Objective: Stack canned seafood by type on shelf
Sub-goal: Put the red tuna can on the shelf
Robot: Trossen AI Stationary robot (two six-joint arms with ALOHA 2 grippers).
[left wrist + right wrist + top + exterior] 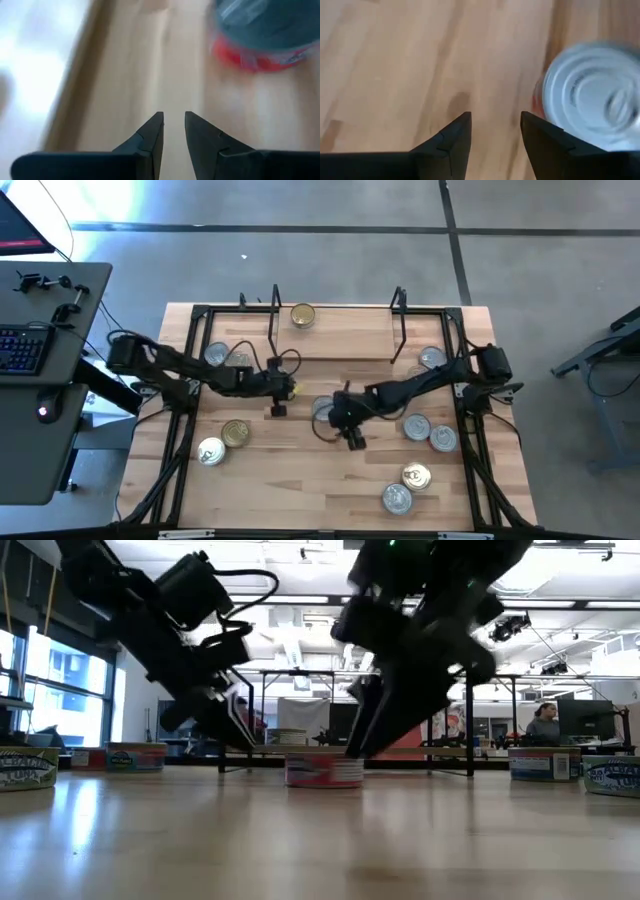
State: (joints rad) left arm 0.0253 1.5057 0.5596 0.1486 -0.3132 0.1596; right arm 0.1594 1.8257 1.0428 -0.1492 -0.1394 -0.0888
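Mid-desk (300, 490), both grippers hover empty beside a red-labelled can (592, 107), right gripper (492, 132) parted, left gripper (173, 131) nearly closed.

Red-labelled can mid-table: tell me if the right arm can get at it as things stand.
Probably yes. The right gripper hangs beside the can, fingers apart and empty, with only bare table between. The can sits off to one side, so a small sideways shift is needed. The left gripper is nearby but not blocking.
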